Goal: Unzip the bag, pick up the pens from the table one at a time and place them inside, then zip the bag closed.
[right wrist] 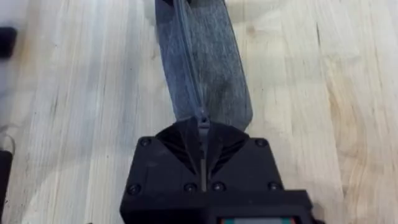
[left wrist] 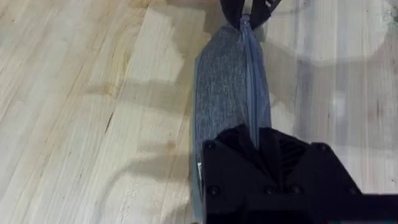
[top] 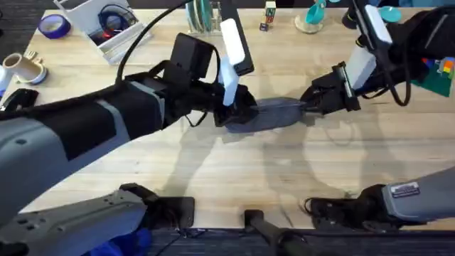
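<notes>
Looming large and blurred under the overhead camera, the left arm reaches across to the middle of the table, where its left gripper sits on one end of the grey-blue bag. From the other side the right gripper meets the bag's far end, so the pouch lies stretched between the two. No pens on the planks that I can make out; along the far edge sit a roll of tape and a white bin, well apart from the action.

Over to the left wrist: black fingers clamped onto the near end of the bag, zipper running straight down the top and looking closed for its whole visible length. At the far end, the right gripper pinches the tip.

Right wrist now: the right gripper is clenched on the zipper end of the bag, seemingly right on the pull tab, though the tab itself is too small to be certain.

Judging from here, the zip is at its end and both ends are held. The danger: the tab slips from that narrow pinch, or fabric bunches and jams the slider if the left grip slackens.
</notes>
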Available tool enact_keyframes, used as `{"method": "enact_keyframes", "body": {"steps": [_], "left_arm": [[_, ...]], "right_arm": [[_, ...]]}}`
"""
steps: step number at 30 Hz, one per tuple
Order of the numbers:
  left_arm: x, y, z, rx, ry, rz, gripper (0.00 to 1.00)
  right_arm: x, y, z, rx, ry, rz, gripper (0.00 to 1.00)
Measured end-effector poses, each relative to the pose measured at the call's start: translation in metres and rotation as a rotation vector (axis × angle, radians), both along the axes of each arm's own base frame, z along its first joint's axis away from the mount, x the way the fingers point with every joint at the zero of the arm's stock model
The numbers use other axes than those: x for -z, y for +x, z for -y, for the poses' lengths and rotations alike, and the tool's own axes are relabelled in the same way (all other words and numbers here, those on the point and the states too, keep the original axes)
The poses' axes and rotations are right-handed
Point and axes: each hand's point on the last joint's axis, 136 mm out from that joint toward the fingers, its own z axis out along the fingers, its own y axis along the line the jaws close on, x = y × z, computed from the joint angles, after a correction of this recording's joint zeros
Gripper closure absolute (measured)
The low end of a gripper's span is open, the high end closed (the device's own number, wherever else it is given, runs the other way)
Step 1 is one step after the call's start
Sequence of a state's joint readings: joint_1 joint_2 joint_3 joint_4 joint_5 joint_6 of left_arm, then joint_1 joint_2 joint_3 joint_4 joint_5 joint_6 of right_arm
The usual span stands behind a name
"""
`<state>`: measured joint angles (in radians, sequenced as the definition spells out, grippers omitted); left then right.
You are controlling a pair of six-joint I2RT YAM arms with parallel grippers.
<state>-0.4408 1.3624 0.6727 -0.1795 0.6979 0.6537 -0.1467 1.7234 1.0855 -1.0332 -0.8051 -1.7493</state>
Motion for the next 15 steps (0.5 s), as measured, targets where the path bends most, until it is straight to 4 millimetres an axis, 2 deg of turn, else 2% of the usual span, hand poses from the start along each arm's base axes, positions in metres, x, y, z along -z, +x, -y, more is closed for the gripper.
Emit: {"method": "enact_keyframes", "body": {"steps": [7, 15], "left_arm": [[0.0000, 0.0000, 0.0000, 0.000, 0.000, 0.000, 0.959], [-0.0011, -0.0019, 0.0028, 0.012, -0.006, 0.003, 0.959]], "right_arm": [[0.0001, 0.0000, 0.0005, 0.005, -0.001, -0.005, 0.967], [-0.0011, -0.0004, 0.0098, 0.048, 0.011, -0.025, 0.967]]}}
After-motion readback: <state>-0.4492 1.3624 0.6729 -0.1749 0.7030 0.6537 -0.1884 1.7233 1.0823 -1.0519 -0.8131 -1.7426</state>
